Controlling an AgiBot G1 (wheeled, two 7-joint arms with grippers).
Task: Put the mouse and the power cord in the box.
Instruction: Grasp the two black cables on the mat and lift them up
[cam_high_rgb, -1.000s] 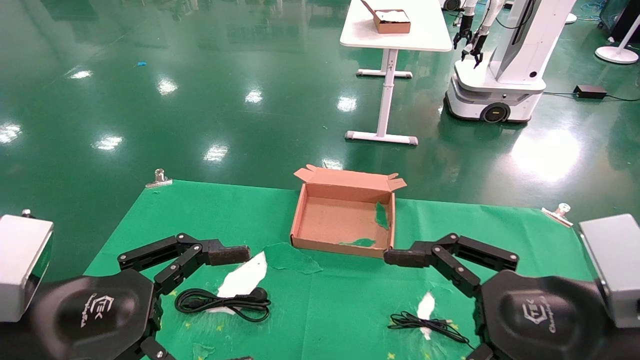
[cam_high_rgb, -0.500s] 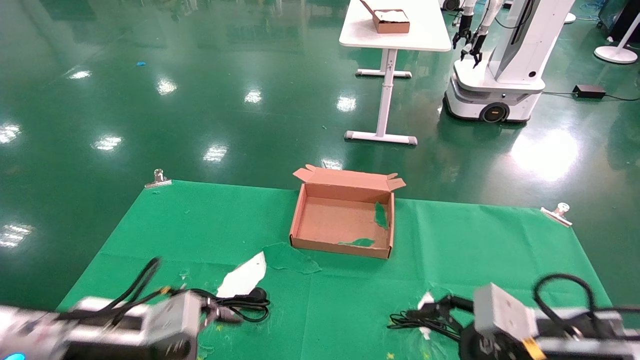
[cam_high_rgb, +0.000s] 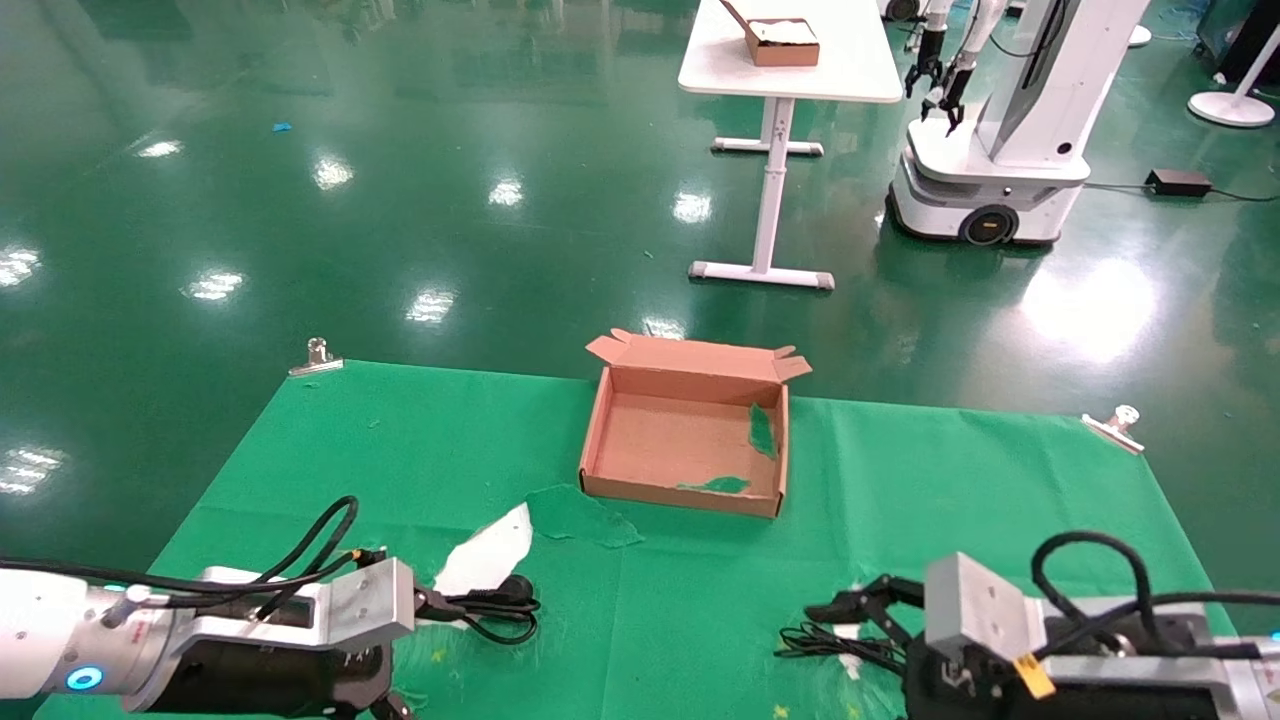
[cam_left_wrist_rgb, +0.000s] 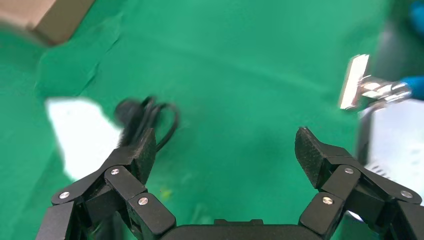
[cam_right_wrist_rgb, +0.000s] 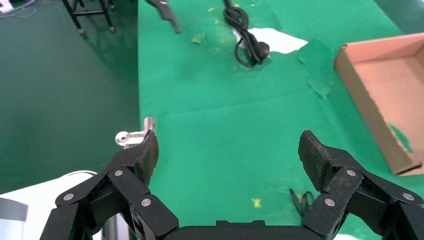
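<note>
Setting: glossy green floor; in the far background a white table (cam_high_rgb: 790, 60) bearing a small brown box (cam_high_rgb: 783, 42), and a second white robot (cam_high_rgb: 1000, 130) to its right. Work surface: green cloth (cam_high_rgb: 950, 480), torn to white near the front, held by metal clips at its far corners.

Box (cam_high_rgb: 688, 440): brown cardboard, open, centre of the cloth toward the far edge; holds only green scraps.

Power cord (cam_high_rgb: 495, 608): coiled at near left, over the white tear; its near-left part is hidden behind the left wrist body.

Mouse: body not visible; only a thin black wire bundle (cam_high_rgb: 835, 645) at near right, partly covered by the right gripper.

Left gripper (cam_left_wrist_rgb: 224, 152): near left, low over the cloth beside the cord, fingers spread wide, nothing between them. Half a second ago it was blurred mid-swing; a second ago it stood raised, pointing toward the box.

Right gripper (cam_right_wrist_rgb: 227, 147): near right, over the wire bundle, fingers likewise spread and holding nothing. It has lowered from beside the box's near right corner.

Left wrist view smeared; cord outline indistinct there.
</note>
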